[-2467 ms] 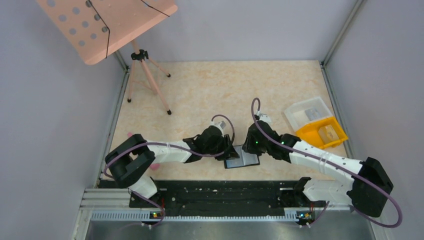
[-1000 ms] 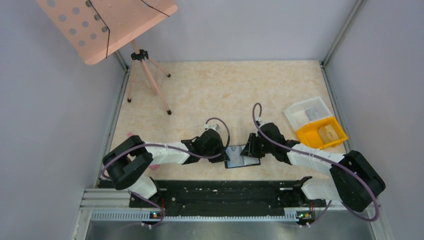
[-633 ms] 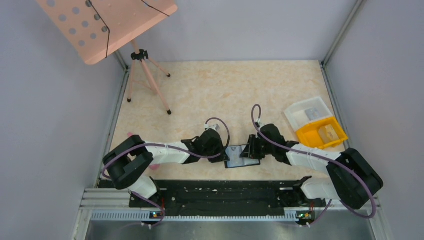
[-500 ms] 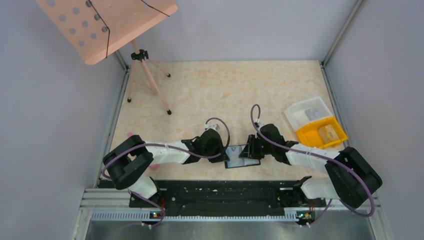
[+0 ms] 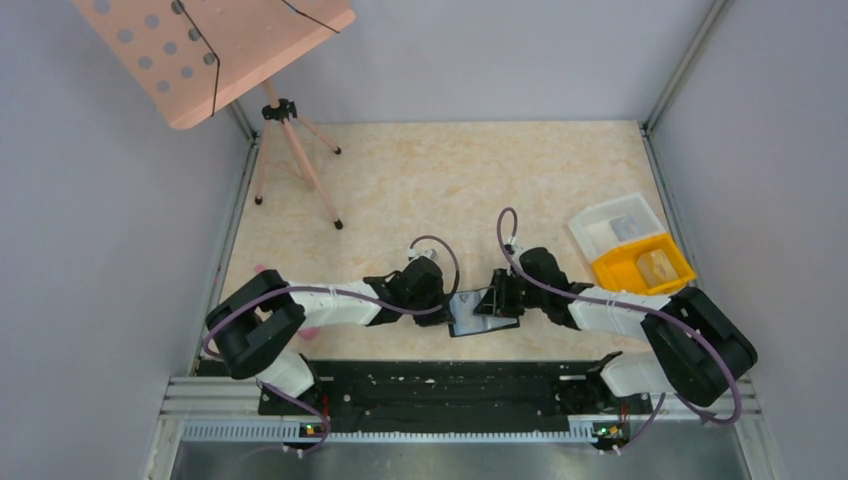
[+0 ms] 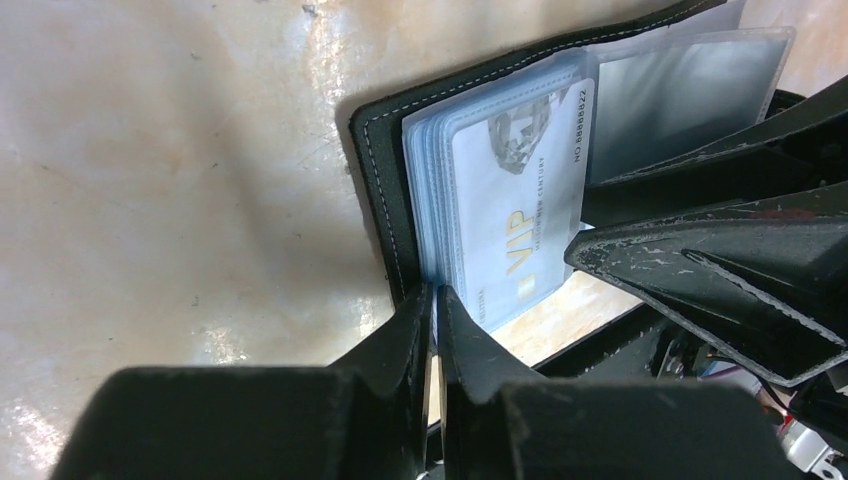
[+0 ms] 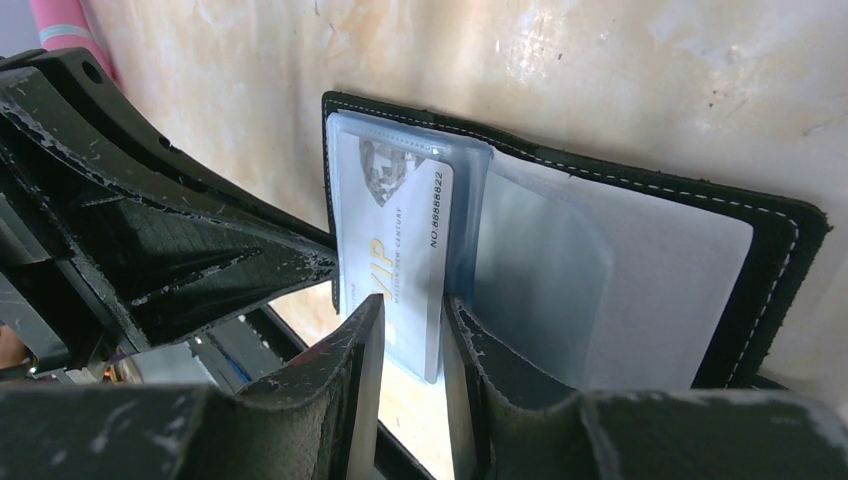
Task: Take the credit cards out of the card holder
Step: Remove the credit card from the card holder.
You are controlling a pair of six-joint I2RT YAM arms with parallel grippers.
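Note:
The card holder (image 5: 468, 318) lies open on the table near its front edge, between my two grippers. In the left wrist view its black stitched cover (image 6: 375, 180) holds a stack of clear sleeves with a white VIP card (image 6: 510, 200) on top. My left gripper (image 6: 434, 292) is shut on the holder's left edge, pinching cover and sleeves. In the right wrist view the same card (image 7: 395, 230) sticks out of its sleeve. My right gripper (image 7: 412, 305) stands open astride the card's lower end, with a gap on the left side. The holder's right flap (image 7: 780, 260) lies flat.
A yellow bin (image 5: 645, 265) and a clear plastic tray (image 5: 612, 225) stand at the right edge. A pink perforated stand (image 5: 215, 50) on a tripod (image 5: 300, 160) is at the back left. The black rail (image 5: 450, 385) runs just in front of the holder.
My right gripper has come down and slid left onto the open holder, its fingers now around the card's end. The left gripper has closed on the holder.

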